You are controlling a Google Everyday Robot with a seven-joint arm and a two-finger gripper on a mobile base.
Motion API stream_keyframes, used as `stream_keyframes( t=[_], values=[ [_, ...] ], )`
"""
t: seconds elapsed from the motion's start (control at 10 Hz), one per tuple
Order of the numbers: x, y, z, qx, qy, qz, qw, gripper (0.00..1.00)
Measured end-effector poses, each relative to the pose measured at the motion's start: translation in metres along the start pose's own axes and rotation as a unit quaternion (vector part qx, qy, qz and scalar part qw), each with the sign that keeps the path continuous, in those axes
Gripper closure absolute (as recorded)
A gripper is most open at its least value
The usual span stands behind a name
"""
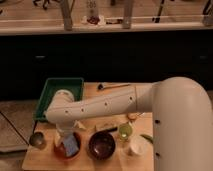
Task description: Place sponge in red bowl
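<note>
A dark brown round bowl sits beside the shallow orange-red bowl, green plastic tray behind; the claw hangs spread just above the small blue rectangular sponge, seemingly lying tilted inside it

sponge: blue, pale edge
red bowl: orange-red
dark bowl: brown
tray: green
arm: white
gripper: pale, above red bowl, near left

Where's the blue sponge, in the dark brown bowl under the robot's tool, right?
Not quite. The camera view shows the sponge lying in the red bowl, not the dark brown bowl beside it. The tool does hang just above it.
</note>
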Motion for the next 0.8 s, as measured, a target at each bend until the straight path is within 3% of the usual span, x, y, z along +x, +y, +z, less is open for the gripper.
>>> stream_keyframes(
  t=[0.3, 0.8],
  values=[
    [0.0001, 0.0032, -0.0008, 0.0, 0.0, -0.001, 1.0, 0.2],
    [-0.0011, 0.0048, -0.0065, -0.002, 0.024, -0.011, 0.9997, 0.2]
  ],
)
